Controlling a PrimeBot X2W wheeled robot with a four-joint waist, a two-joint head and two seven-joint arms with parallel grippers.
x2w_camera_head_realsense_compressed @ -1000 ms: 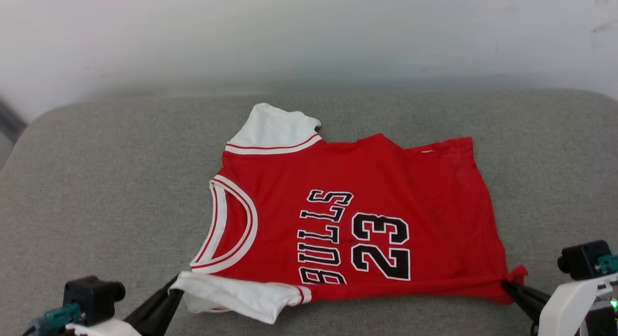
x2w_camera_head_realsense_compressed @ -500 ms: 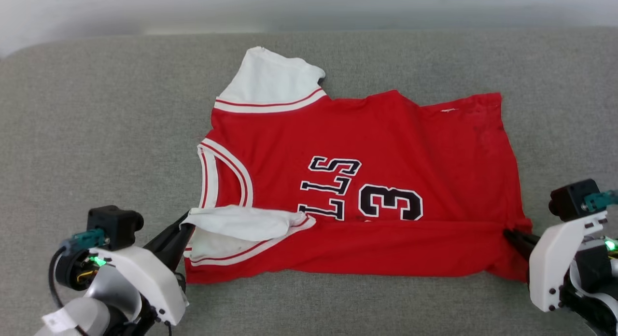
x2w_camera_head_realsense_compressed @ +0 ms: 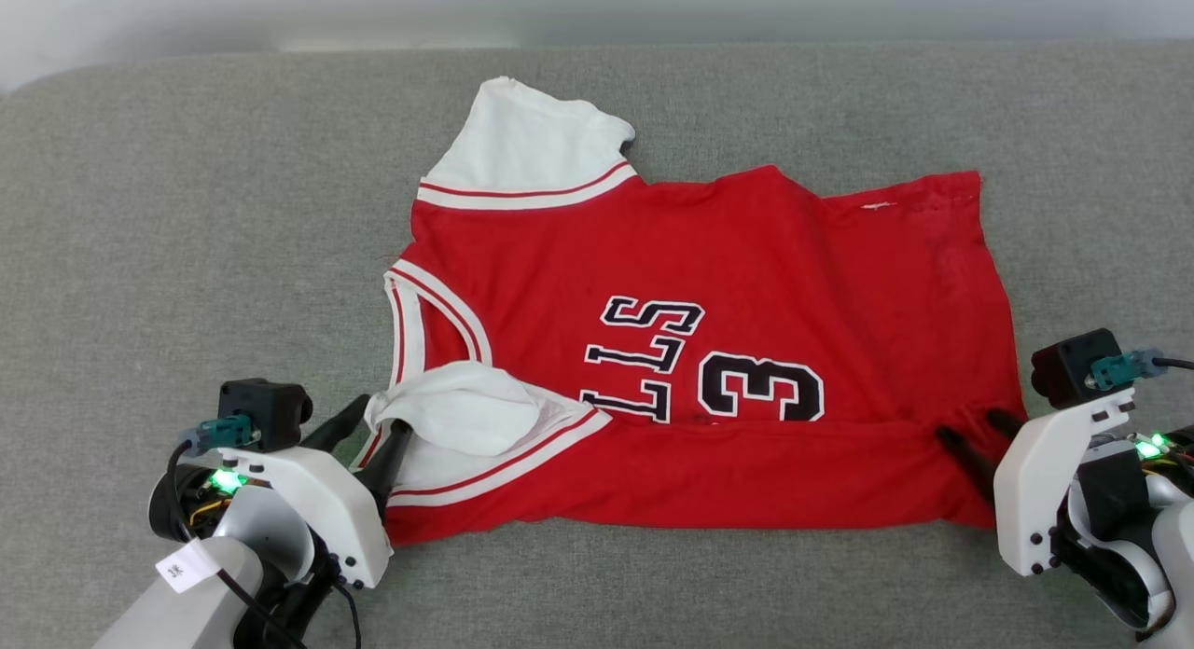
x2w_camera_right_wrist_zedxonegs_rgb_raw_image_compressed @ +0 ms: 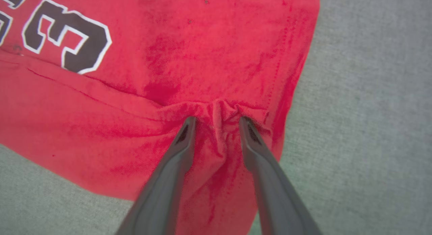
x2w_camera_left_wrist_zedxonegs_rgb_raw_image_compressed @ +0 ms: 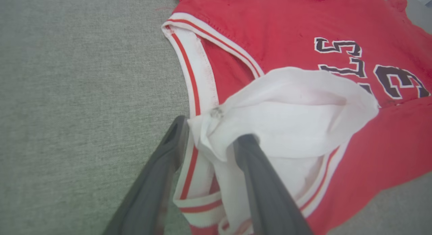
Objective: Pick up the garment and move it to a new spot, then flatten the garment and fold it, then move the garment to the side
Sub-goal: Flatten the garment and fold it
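Garment: soft red T-shirt (x2w_camera_left_wrist_zedxonegs_rgb_raw_image_compressed: 287,32), white sleeve (x2w_camera_left_wrist_zedxonegs_rgb_raw_image_compressed: 303,120) folded onto its black lettering
Left gripper (x2w_camera_left_wrist_zedxonegs_rgb_raw_image_compressed: 212,130): jaws parted, sleeve corner bunched between
Surface: grey woven fabric (x2w_camera_left_wrist_zedxonegs_rgb_raw_image_compressed: 74,76) underneath

A grey upholstered cushion (x2w_camera_head_realsense_compressed: 187,211) with a fine woven texture spans the head view, its far edge straight and its far left corner rounded. Beyond that edge runs a pale whitish surface (x2w_camera_head_realsense_compressed: 839,1), blurred; whether it is wall or floor cannot be told. The light is soft and even, and the shadows on the fabric are faint.
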